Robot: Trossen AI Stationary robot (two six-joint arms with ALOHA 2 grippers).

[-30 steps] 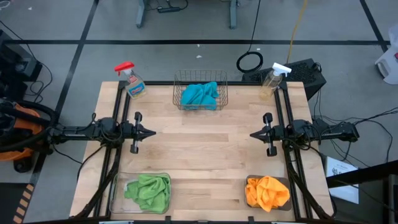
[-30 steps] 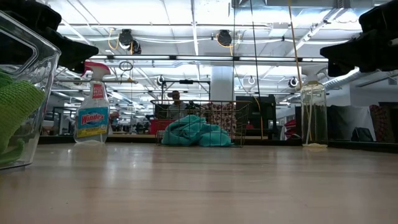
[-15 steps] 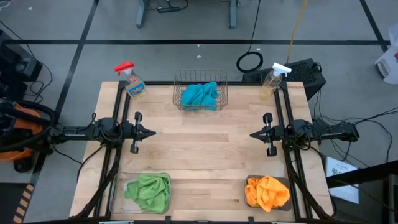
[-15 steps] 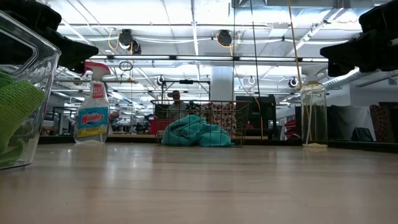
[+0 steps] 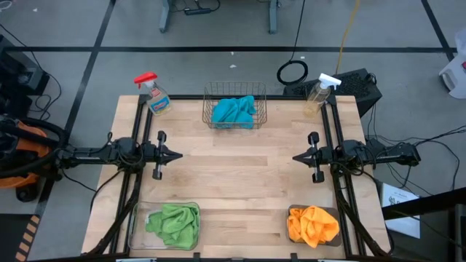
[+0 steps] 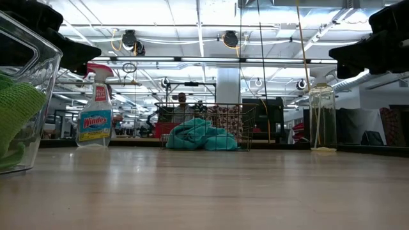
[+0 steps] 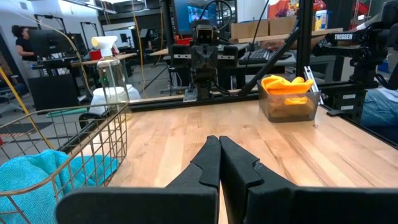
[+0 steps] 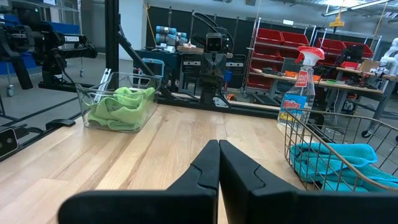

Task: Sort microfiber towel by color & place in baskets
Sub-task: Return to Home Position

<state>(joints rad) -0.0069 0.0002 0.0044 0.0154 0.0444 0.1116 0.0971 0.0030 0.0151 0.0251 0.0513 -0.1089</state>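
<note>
The teal-blue towels (image 5: 234, 111) lie in the copper wire basket (image 5: 234, 91) at the table's far middle. The green towels (image 5: 175, 223) lie in the clear bin (image 5: 133, 227) at the near left. The yellow-orange towels (image 5: 312, 224) lie in the dark grey bin (image 5: 294, 212) at the near right. My left gripper (image 5: 178, 155) is shut and empty at the left side, above the table. My right gripper (image 5: 295, 157) is shut and empty at the right side, facing it.
A Windex spray bottle with a red trigger (image 5: 155, 96) stands at the far left corner. A spray bottle with a white trigger (image 5: 317, 94) stands at the far right corner. Bare wood (image 5: 237, 171) lies between the two grippers. A person shows in the room beyond the table (image 6: 181, 101).
</note>
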